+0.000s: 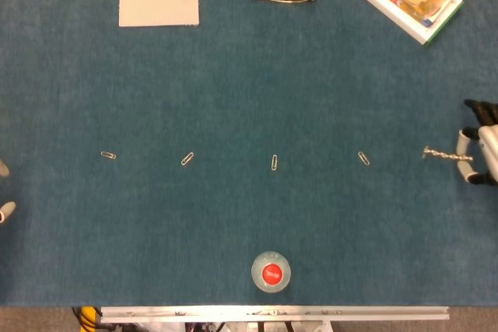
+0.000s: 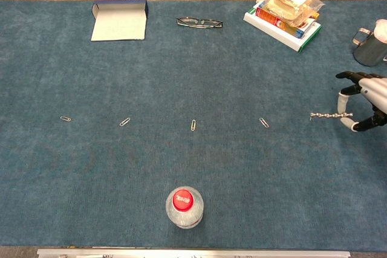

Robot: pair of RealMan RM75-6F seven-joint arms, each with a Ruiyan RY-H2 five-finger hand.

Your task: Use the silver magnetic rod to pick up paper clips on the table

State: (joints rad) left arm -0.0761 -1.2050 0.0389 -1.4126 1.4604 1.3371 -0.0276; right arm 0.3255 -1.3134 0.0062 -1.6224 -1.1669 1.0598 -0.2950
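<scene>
So the right hand (image 2: 364,99) at the right edge, mid-height, has its fingers (image 2: 345,91) pinched on the back end of the silver magnetic rod (image 2: 331,115). Rod's long axis runs pretty much left-right, tip pointing left with what looks like one clip hanging on it. I'd say it's mid-collection: four paper clips (image 2: 263,122) sit in a row across the middle. Next move needs the tip swept left and low to the nearest one. Left hand (image 1: 5,210) barely peeks in at the left edge, can't tell its fingers.
</scene>
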